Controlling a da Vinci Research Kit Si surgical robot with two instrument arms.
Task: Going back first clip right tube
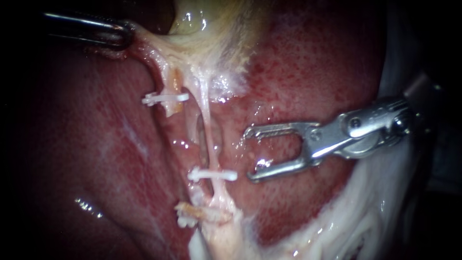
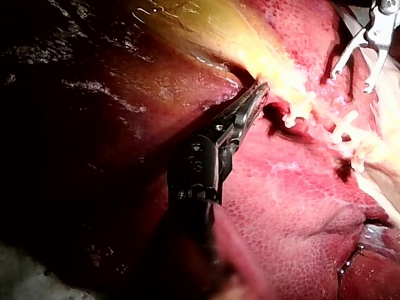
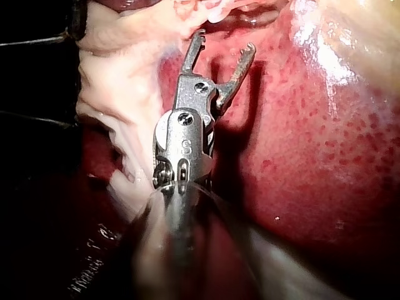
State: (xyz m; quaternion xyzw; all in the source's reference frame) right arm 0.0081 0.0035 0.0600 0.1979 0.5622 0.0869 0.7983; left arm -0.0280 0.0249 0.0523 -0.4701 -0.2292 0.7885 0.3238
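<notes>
My right instrument comes in from the right with its two hooked jaws wide open and nothing between them. It stands over the liver, just right of the right tube. That pale tube carries a white clip low down, level with the lower jaw. A left tube stump bears another white clip, and a third clip sits lower. My left instrument is shut on pale tissue at the gallbladder neck, holding it stretched. The right wrist view shows the open empty jaws.
Red liver surrounds the tubes on both sides. White fatty tissue lies at the lower right under my right instrument's shaft. In the left wrist view my left instrument grips the yellowish tissue, with my right instrument beyond the clips.
</notes>
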